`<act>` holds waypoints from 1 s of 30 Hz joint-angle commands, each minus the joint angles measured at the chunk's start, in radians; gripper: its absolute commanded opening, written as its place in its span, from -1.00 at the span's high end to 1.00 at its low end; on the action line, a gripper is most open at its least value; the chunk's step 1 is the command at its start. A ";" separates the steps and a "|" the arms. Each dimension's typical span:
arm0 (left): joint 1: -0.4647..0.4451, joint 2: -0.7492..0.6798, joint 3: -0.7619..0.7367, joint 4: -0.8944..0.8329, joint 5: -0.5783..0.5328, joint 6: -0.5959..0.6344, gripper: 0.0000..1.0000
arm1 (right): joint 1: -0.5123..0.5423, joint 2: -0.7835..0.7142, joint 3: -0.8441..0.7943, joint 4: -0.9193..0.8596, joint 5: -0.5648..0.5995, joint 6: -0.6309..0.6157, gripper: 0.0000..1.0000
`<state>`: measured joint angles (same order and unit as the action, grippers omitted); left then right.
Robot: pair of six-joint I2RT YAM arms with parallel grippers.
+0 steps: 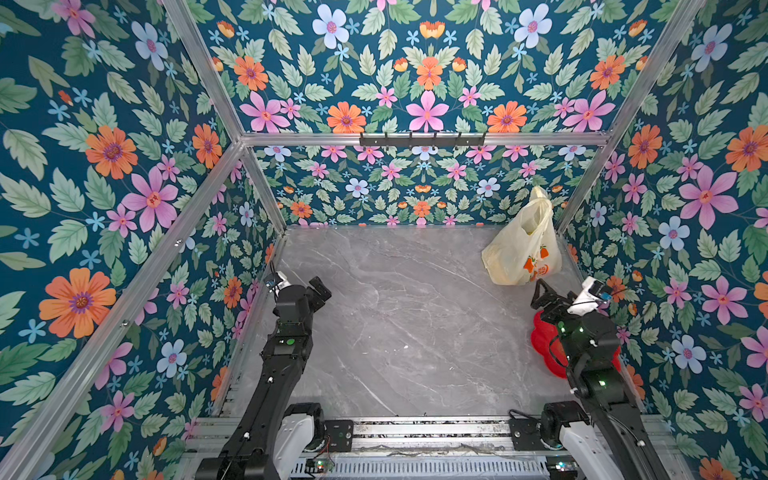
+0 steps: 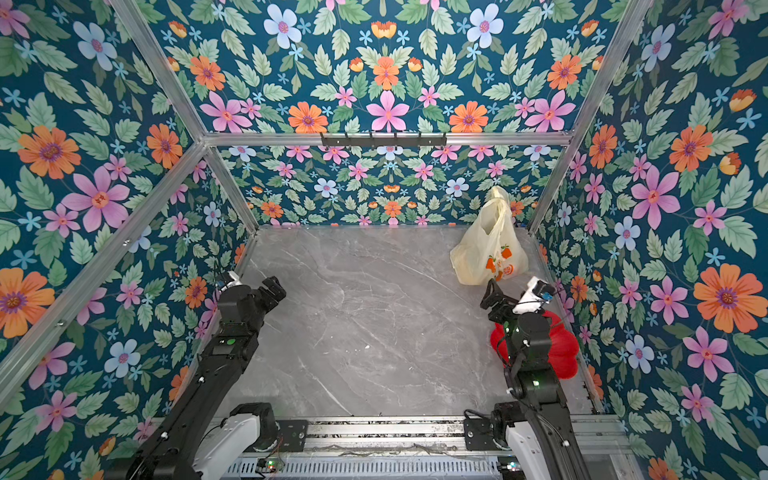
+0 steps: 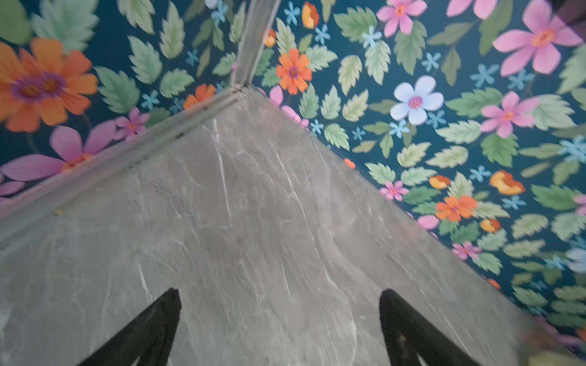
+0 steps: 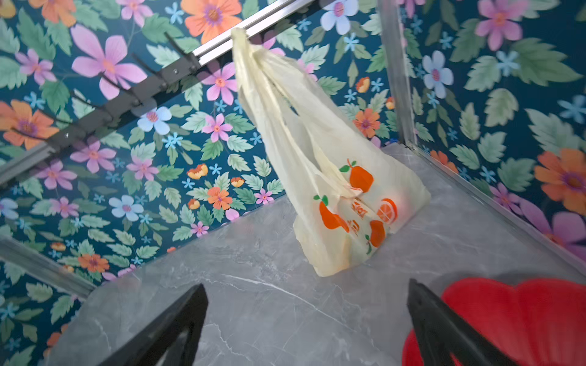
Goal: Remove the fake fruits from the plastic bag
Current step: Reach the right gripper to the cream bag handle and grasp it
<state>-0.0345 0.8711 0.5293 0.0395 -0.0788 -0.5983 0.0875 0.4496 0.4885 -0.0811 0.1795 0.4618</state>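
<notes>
Just starting: the left tool (image 3: 279,291) and right tool (image 4: 306,285) are wide apart and empty, so next the right one should probably reach into the plastic bag (image 4: 333,221) for fake fruits.

The grey marble-patterned tabletop (image 1: 395,332) lies bare across its middle and left in both top views, open for passage. The thin cream-yellow plastic bag with orange fruit prints (image 1: 521,249) fills the far right corner, handles raised, close to the floral right wall (image 1: 665,257) and the aluminium corner post (image 1: 582,195). The red flower-shaped plastic dish (image 1: 542,343) takes the right edge under the right arm (image 1: 590,345). A bare strip separates dish and bag.
</notes>
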 commanded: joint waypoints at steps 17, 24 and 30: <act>-0.375 -0.087 -0.130 0.255 0.022 0.281 -1.00 | 0.020 0.392 0.282 0.021 -0.088 -0.094 -0.98; -0.407 -0.090 -0.203 0.327 -0.013 0.302 -1.00 | 0.021 0.577 0.432 0.064 0.060 -0.184 -0.96; -0.410 -0.083 -0.208 0.334 -0.024 0.302 -1.00 | 0.019 0.719 0.530 0.092 0.140 -0.220 -0.89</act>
<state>-0.4431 0.7864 0.3233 0.3271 -0.0803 -0.3119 0.1074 1.1305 0.9913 -0.0376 0.2474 0.2771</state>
